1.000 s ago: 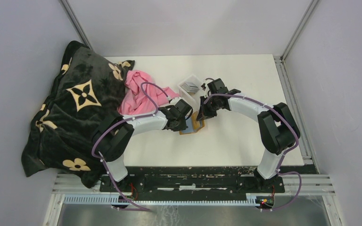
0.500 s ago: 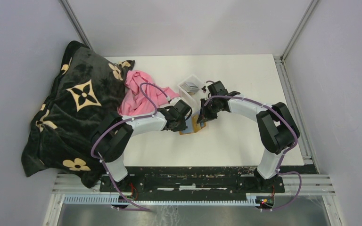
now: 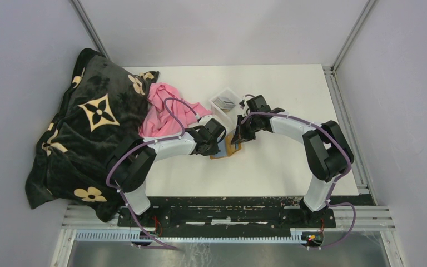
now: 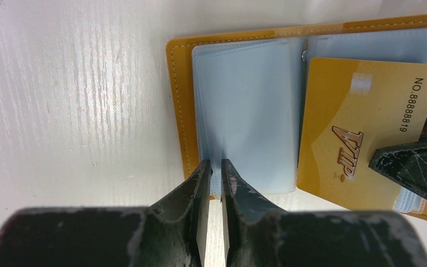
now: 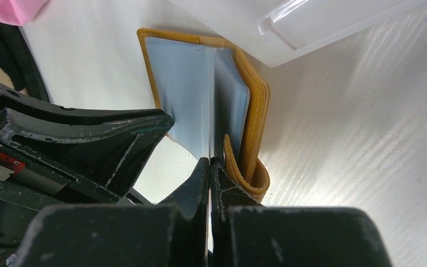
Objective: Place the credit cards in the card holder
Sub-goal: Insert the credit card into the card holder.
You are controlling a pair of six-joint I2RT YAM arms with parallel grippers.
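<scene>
Open on the tabletop lies the card holder. We read the narrow jaws of the left gripper as nipping the bare panel's near edge to steady it. The closed jaws of the right gripper hold 1 gold card slanted over the other panel, ready for insertion.

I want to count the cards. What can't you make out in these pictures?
1. Top view: cards in the clear tray are too small to count.
2. Left wrist view: the picture's edge cuts off the card holder's right side.
3. Left wrist view: the right gripper hides part of the gold card's right edge.
4. Left wrist view: whether the left gripper pinches a pocket; its fingers hide the contact.
</scene>
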